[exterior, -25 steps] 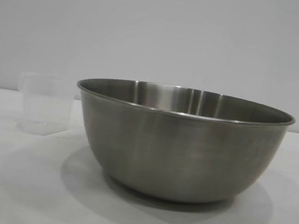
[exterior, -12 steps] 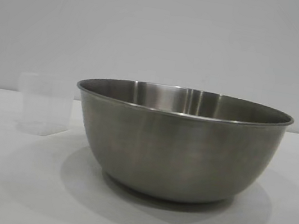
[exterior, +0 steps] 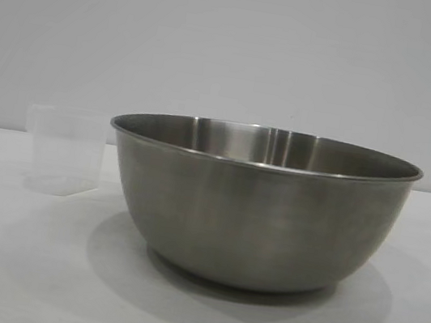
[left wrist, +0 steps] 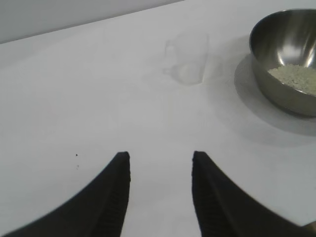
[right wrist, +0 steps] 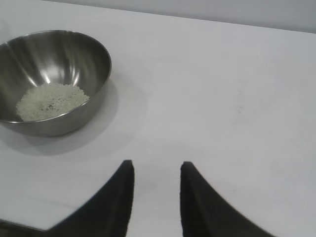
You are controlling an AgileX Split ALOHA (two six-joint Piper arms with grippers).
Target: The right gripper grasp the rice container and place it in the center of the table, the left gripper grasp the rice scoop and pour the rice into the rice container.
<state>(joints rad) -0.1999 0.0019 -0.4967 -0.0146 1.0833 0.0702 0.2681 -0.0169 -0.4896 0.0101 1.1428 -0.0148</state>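
The large round brushed-steel rice container (exterior: pixel 257 209) sits upright, mouth up, on the white matte surface (exterior: pixel 11 260), a thin patch of cream-white rice (right wrist: pixel 52 101) in its bottom. The small translucent plastic rice scoop (left wrist: pixel 187 59) stands upright just beside it and looks empty, loop handle turned away from the bowl. Both the black left gripper (left wrist: pixel 160 165) and the black right gripper (right wrist: pixel 155 173) hover well apart from these things, jaws spread, holding nothing. The pour looks finished; best keep both arms clear
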